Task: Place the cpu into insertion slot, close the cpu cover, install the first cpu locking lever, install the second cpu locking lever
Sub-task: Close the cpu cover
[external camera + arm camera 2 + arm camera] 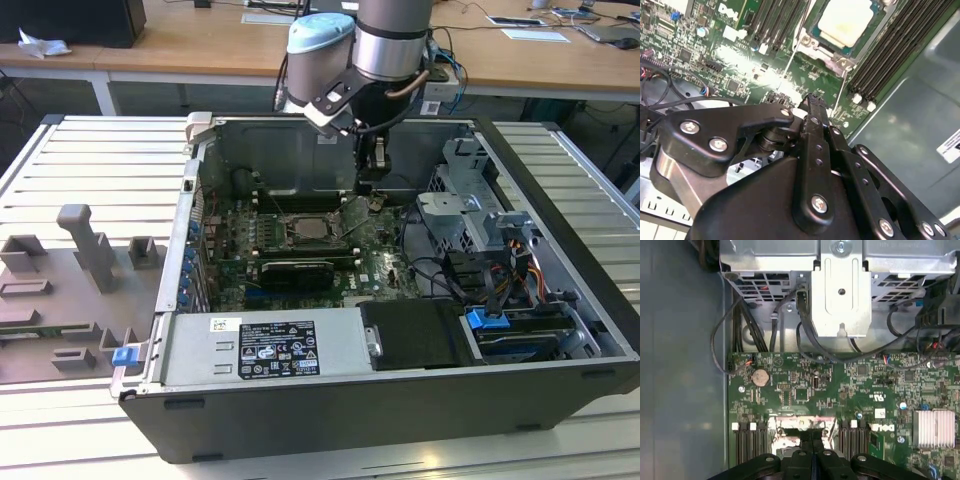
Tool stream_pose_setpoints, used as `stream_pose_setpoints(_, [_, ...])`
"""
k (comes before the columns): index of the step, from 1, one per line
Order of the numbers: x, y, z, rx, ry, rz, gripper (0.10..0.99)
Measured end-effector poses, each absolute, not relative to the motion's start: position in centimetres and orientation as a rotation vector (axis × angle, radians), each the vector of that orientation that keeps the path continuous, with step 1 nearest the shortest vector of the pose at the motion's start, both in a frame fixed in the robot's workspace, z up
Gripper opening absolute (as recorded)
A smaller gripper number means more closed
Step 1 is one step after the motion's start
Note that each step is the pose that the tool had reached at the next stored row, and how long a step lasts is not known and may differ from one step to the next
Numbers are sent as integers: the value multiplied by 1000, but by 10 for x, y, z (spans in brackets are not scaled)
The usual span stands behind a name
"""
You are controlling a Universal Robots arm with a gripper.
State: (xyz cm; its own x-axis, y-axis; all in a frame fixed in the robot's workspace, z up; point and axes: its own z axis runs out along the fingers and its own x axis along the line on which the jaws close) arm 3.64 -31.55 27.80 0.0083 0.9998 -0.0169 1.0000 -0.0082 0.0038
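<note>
cpu (845, 22) is seated in insertion slot (287, 226) with cpu cover (826, 49) laid over it, so nothing is carried: gripper (811, 102) jaws are pressed together, held near a thin locking lever (791, 57).

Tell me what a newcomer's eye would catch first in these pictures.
In the exterior view, the robot arm reaches down into an open computer case. In the second wrist view, the pale cpu lies framed by silver metal on the green motherboard, beyond the shut gripper.
</note>
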Motion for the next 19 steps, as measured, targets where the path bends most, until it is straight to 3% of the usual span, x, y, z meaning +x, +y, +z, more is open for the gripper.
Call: stream_pose_setpoints(19, [67,-314,250,2202,2216,-21,106])
